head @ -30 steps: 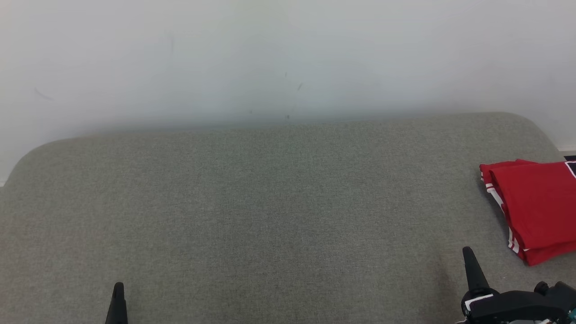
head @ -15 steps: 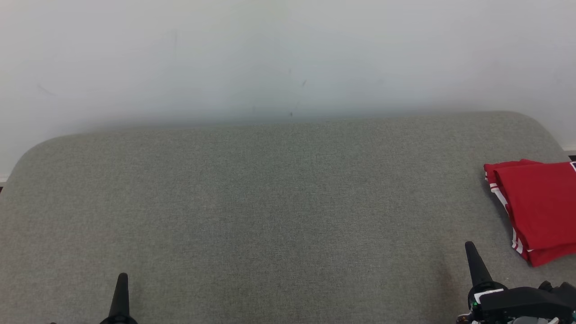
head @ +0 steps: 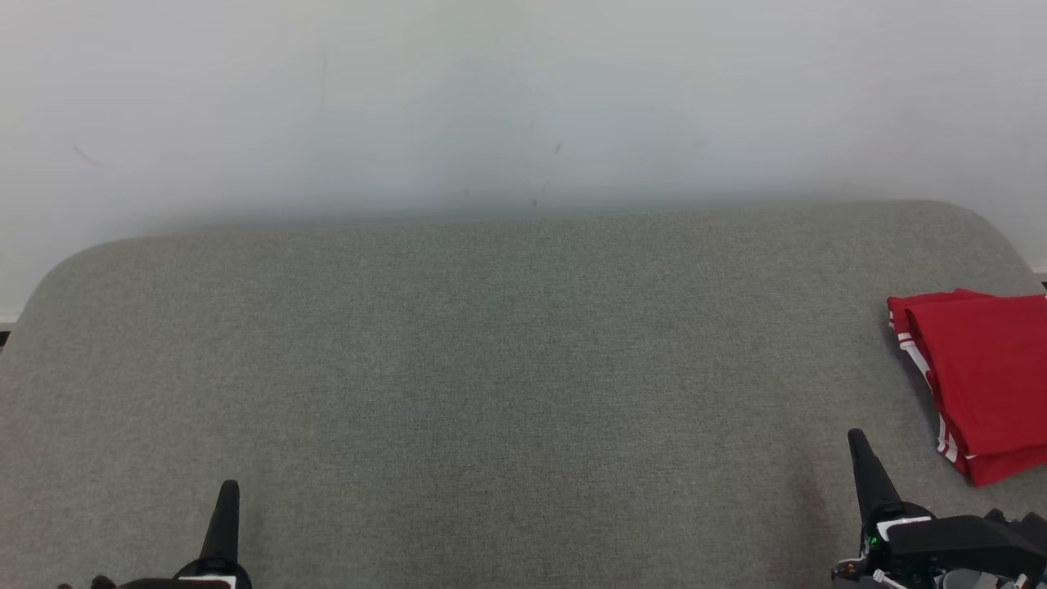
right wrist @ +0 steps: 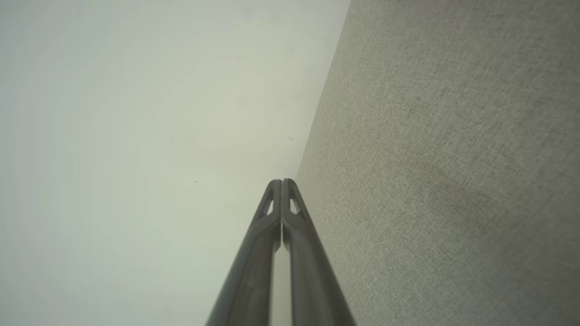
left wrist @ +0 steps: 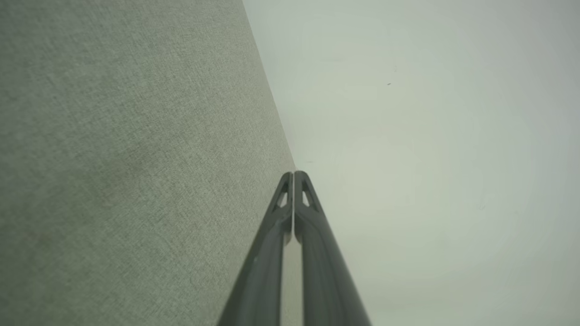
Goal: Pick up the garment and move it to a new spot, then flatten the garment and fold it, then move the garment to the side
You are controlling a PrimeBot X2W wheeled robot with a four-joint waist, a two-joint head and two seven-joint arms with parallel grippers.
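Well, garment (head: 986,376) lies folded at three o'clock; right fingers (head: 867,478), closed and empty like the left fingers (head: 225,515), could snag and unfold it.

A grey-green fabric-covered surface (head: 491,368) with rounded far corners bears one folded red garment (head: 990,376) near its right edge.

Soft, even light — faint shadow along the wall (head: 523,106) base, wrist views hazy.

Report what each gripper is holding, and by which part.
Nothing is held. The left gripper and the right gripper are both shut on nothing; the folded red garment lies on the grey cushion, apart from both.
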